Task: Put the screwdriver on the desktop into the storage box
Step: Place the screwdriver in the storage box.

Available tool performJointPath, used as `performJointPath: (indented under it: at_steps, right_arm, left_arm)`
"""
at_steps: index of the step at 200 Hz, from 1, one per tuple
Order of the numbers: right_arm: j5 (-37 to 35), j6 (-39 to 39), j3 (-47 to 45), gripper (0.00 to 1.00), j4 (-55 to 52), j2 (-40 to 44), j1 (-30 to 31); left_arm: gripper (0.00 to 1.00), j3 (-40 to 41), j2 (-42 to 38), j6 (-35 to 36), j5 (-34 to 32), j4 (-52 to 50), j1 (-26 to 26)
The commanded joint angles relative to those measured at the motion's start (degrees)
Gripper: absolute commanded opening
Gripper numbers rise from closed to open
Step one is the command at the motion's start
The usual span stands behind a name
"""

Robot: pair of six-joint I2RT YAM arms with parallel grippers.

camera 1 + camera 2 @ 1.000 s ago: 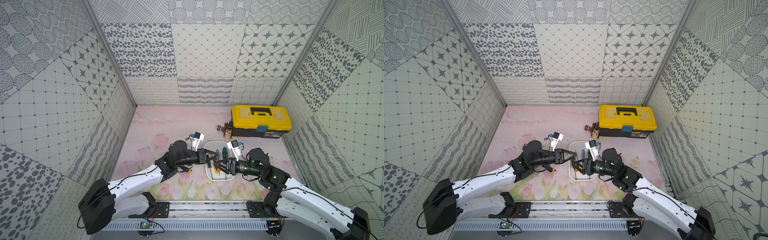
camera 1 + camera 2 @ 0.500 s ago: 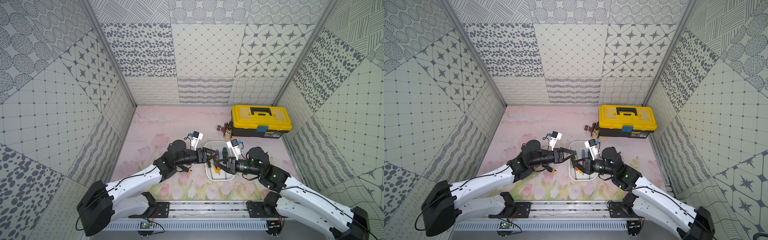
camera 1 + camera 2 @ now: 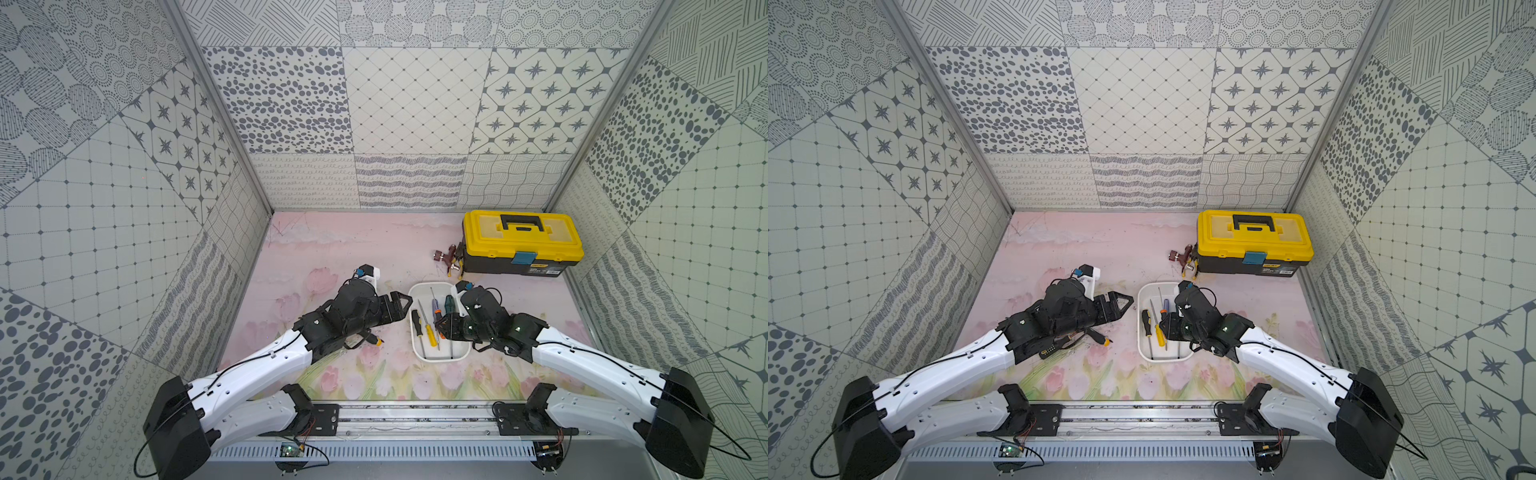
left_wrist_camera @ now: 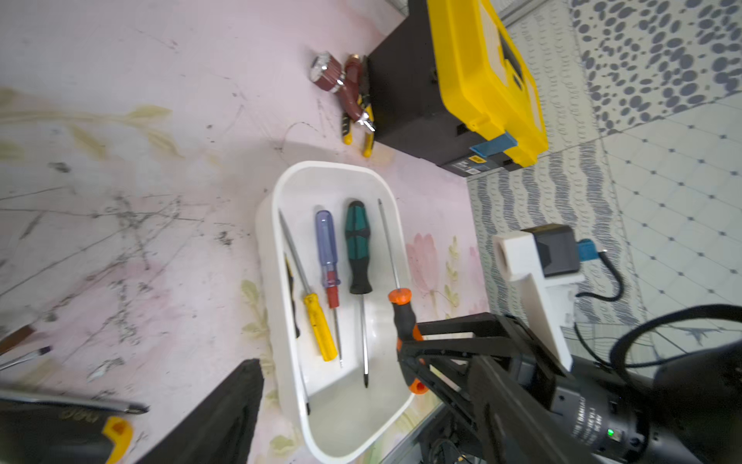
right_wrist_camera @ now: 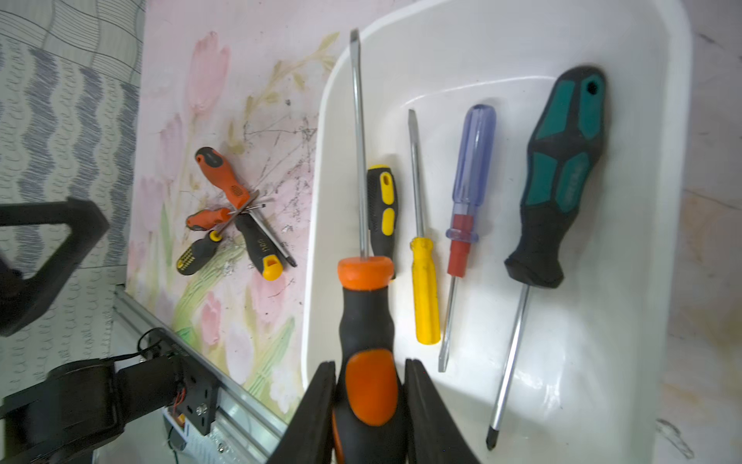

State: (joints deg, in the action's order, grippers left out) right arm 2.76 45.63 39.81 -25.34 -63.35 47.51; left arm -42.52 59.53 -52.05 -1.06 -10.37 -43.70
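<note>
Now, right hand (image 5: 368, 363): closed on the orange-and-black screwdriver (image 5: 366, 317), with one finger pressed to each side of the lower handle.
Orange-and-black screwdriver: held over the storage box (image 4: 329, 166). Its handle is at the end nearer the robot and its shaft points along the box's length toward the far end. In the right wrist view the shaft passes in front of a tool lying inside. Whether the flat tip touches anything cannot be told.
Left hand (image 3: 403, 305): jaws spread wide with nothing between them. It hangs over the worktop (image 3: 353, 249) just beside the box wall on the left arm's side.
Storage box: white and open-topped, standing on the worktop between the two arms.
Box contents: four tools lie side by side lengthwise. They are a black-and-yellow screwdriver (image 5: 381, 201), a yellow-handled screwdriver (image 5: 423, 289), a clear blue screwdriver (image 5: 473, 160) with a red collar, and a green-and-black screwdriver (image 5: 562, 172).
Loose screwdrivers (image 5: 225, 225): a small crossed pile on the worktop near the left arm, outside the box. Two have orange handles and two are black with yellow.
Toolbox (image 3: 521, 241): yellow lid closed, standing beyond the storage box toward the back wall.
Pliers (image 4: 357, 136): yellow-handled, lying against the toolbox's side.
</note>
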Motion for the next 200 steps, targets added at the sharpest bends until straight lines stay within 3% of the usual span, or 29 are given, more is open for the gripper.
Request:
performJointPath:
  at_steps: [1, 34, 72, 98, 118, 142, 159, 200]
  right_arm:
    - [-5.2, -0.4, 2.9, 0.0, -0.7, -1.1, 0.8]
    - [-7.4, -0.2, 4.1, 0.0, -0.9, -3.4, 1.7]
    - [-8.5, -0.5, 6.0, 0.0, -1.2, -6.7, 3.2]
    - [-9.9, -0.6, 7.1, 0.4, -2.8, -7.9, 4.1]
    - [-10.9, -1.0, 7.7, 0.54, -4.0, -7.1, 5.0]
    - [-11.2, -1.4, 8.1, 0.57, -4.6, -5.7, 5.9]
    - [-11.4, -1.7, 8.3, 0.57, -4.6, -4.9, 6.5]
    - [-11.2, -1.8, 8.4, 0.55, -4.6, -4.2, 7.1]
  left_arm:
    - [0.85, 3.2, -3.9, 0.6, -13.4, -15.0, 0.3]
    - [0.84, 4.7, -5.9, -0.5, -15.5, -18.2, 0.4]
    - [0.82, 4.6, -3.0, -2.3, -14.4, -18.6, 0.7]
    - [0.8, 4.0, 0.0, -4.6, -15.2, -21.0, 0.8]
    - [0.79, 3.4, 1.8, -5.8, -15.8, -23.3, 1.2]
    - [0.77, 3.0, 3.3, -6.8, -15.5, -24.8, 3.4]
    - [0.7, 3.0, 3.9, -6.9, -13.6, -24.9, 5.5]
    - [0.6, 2.9, 7.1, -6.7, -11.9, -25.4, 6.0]
